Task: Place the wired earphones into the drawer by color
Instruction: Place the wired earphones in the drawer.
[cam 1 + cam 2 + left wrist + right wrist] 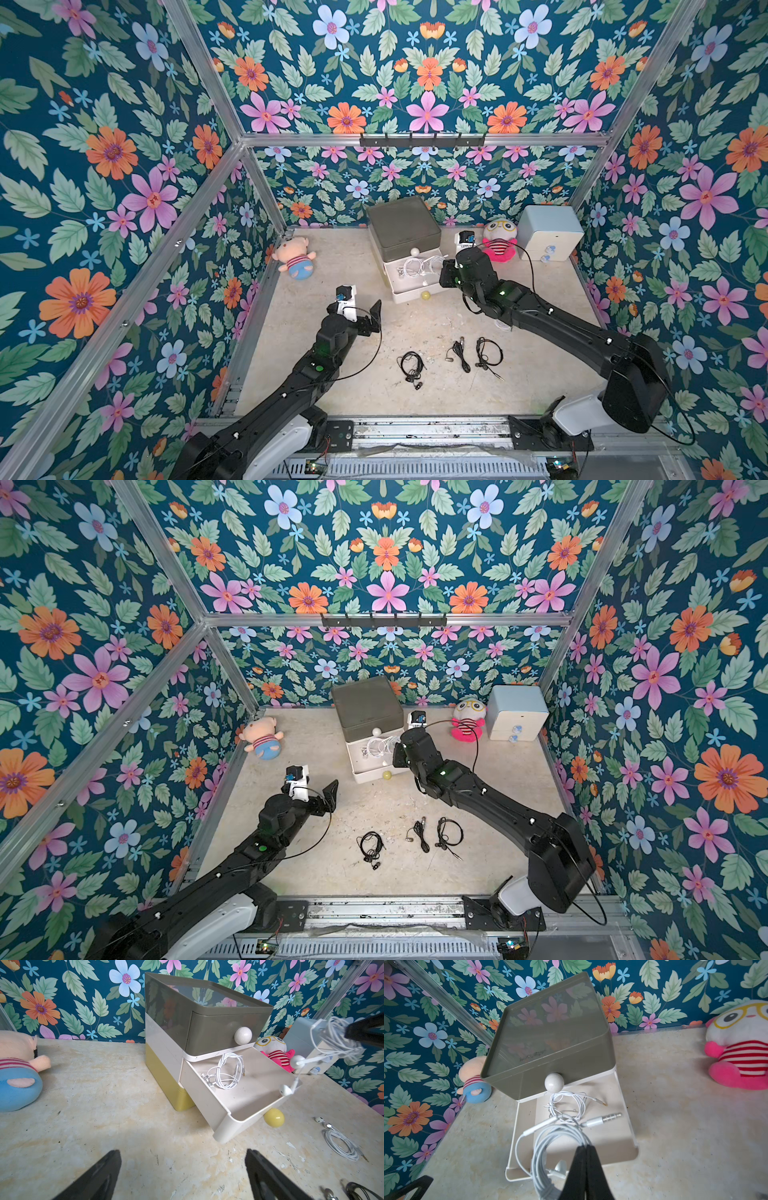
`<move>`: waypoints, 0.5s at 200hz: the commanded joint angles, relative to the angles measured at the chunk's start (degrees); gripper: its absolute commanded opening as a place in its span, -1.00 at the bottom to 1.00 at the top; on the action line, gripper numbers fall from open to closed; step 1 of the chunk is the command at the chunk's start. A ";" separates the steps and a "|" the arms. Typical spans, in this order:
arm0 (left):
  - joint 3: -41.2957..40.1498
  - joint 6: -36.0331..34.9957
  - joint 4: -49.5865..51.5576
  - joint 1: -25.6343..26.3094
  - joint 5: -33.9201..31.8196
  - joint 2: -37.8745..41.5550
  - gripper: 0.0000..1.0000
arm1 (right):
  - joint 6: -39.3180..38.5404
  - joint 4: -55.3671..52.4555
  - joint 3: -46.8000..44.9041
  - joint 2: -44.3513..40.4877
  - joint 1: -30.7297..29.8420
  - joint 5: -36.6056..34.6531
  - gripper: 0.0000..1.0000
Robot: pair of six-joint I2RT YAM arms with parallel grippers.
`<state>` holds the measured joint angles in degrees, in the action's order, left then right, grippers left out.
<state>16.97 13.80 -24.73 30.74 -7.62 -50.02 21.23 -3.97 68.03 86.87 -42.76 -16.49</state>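
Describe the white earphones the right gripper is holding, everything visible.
The held white earphones are a loose coil of thin, glossy white cord, pinched at its loops by the shut right gripper. A silver jack plug and a slim inline remote stick out; two white earbuds dangle below. The bundle hangs over the open white drawer, clear of the set already inside.

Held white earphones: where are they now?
Right wrist view: the held earphones hang from the right gripper over the open white drawer, which holds another white coil.

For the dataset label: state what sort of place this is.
Probably a staged robot test booth: aluminium frame holding flowered panels, two arms bolted to a front rail, plush toys as props.
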 commanded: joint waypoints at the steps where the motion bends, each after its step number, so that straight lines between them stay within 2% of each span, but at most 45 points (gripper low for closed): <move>1: -0.18 0.07 -1.11 -0.05 -0.55 0.04 0.98 | -1.56 2.54 2.32 2.83 0.37 0.50 -0.96; 100: -0.18 0.08 -1.11 -0.07 -0.54 -0.02 0.98 | -1.29 3.55 9.88 17.53 1.78 3.49 -0.97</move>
<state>16.97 13.80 -24.73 30.74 -7.64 -50.00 19.90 -1.32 76.86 102.65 -41.28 -14.11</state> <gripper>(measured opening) 0.992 0.073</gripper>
